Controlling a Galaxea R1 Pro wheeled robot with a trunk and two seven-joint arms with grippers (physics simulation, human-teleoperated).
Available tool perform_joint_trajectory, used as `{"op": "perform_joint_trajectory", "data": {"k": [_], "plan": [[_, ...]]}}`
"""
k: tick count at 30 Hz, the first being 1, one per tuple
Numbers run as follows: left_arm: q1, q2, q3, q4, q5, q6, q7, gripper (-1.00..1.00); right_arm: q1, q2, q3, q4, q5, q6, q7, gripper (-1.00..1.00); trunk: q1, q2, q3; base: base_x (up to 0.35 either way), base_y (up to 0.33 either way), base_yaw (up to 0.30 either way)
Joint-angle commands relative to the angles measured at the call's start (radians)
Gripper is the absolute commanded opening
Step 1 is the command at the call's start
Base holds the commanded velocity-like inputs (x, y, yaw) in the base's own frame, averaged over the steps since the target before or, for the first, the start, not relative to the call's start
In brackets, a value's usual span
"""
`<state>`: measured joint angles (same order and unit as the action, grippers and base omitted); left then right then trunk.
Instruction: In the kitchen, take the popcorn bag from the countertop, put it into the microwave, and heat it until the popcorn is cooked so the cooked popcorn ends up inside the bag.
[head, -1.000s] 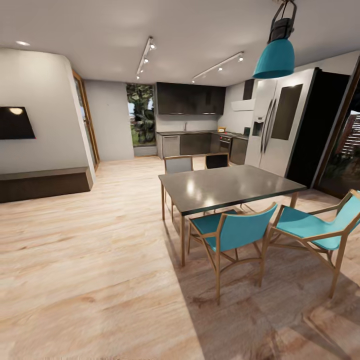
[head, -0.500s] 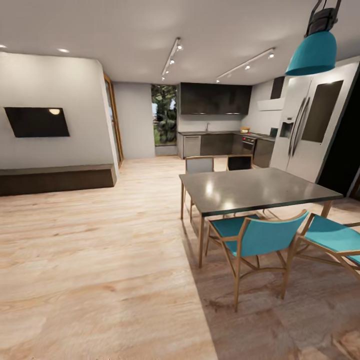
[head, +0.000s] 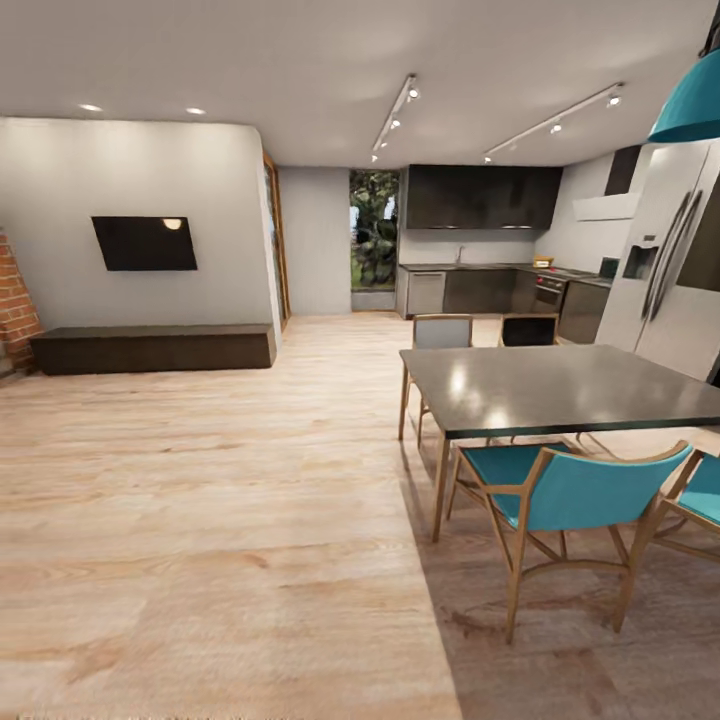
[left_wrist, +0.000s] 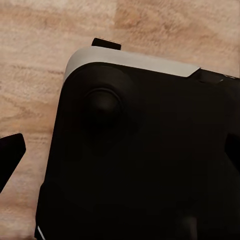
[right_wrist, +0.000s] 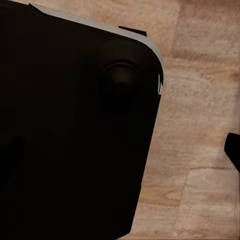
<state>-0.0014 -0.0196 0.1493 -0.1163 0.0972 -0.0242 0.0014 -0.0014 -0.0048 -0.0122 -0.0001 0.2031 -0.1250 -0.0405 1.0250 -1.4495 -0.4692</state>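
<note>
**Across the open room from the kitchen**

You face an open room with pale wood floor (head: 220, 520). The kitchen (head: 490, 250) lies at the far end: dark cabinets (head: 482, 197) above a long countertop (head: 470, 267). A small tan shape on that worktop is too far off to name, so you cannot tell where the popcorn bag is. A dark dining table (head: 570, 385) with teal chairs (head: 575, 495) stands near on your right, beside a steel fridge (head: 668, 290). A wall TV (head: 146, 243) hangs left. Both wrist views look down on the robot's black base (left_wrist: 145, 155) over floorboards. You cannot tell how either gripper's fingers stand.
</note>
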Motion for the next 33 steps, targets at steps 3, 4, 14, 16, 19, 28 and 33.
{"op": "perform_joint_trajectory", "data": {"k": [3, 4, 14, 16, 19, 28, 33], "plan": [[0.000, 0.000, 0.002, 0.000, 0.010, -0.002, 0.000, 1.00, 0.000, 0.000, 0.000, 0.001, 0.009, -0.002, -0.004, 1.00, 0.000, 0.000, -0.001, 0.000, 0.000, 0.283], [0.000, 0.000, 0.002, 0.000, 0.010, -0.002, 0.000, 1.00, 0.000, 0.000, 0.000, 0.001, 0.007, -0.002, -0.004, 1.00, 0.000, 0.000, -0.001, 0.000, 0.000, 0.280], [0.000, 0.002, -0.003, 0.003, 0.013, 0.013, -0.007, 1.00, 0.000, 0.000, -0.005, 0.001, 0.001, -0.001, -0.004, 1.00, 0.000, 0.000, -0.001, 0.243, 0.000, 0.047], [0.000, 0.002, -0.003, 0.004, 0.013, 0.014, -0.007, 1.00, 0.000, 0.000, -0.005, 0.001, 0.001, -0.001, -0.004, 1.00, 0.000, 0.000, -0.001, 0.323, 0.000, 0.000], [0.000, 0.002, -0.003, 0.004, 0.013, 0.015, -0.007, 1.00, 0.000, 0.000, -0.006, 0.001, 0.001, -0.001, -0.004, 1.00, 0.000, 0.000, -0.001, 0.323, 0.000, 0.000], [0.000, 0.002, -0.002, 0.004, 0.013, 0.015, -0.008, 1.00, 0.000, 0.000, -0.005, 0.001, 0.001, 0.001, -0.004, 1.00, 0.000, 0.000, -0.001, 0.323, 0.000, 0.000], [0.000, 0.003, -0.003, 0.004, 0.013, 0.015, -0.008, 1.00, 0.000, 0.001, 0.000, 0.001, 0.006, 0.001, -0.003, 1.00, 0.000, 0.000, -0.001, 0.323, 0.000, 0.000]]}}
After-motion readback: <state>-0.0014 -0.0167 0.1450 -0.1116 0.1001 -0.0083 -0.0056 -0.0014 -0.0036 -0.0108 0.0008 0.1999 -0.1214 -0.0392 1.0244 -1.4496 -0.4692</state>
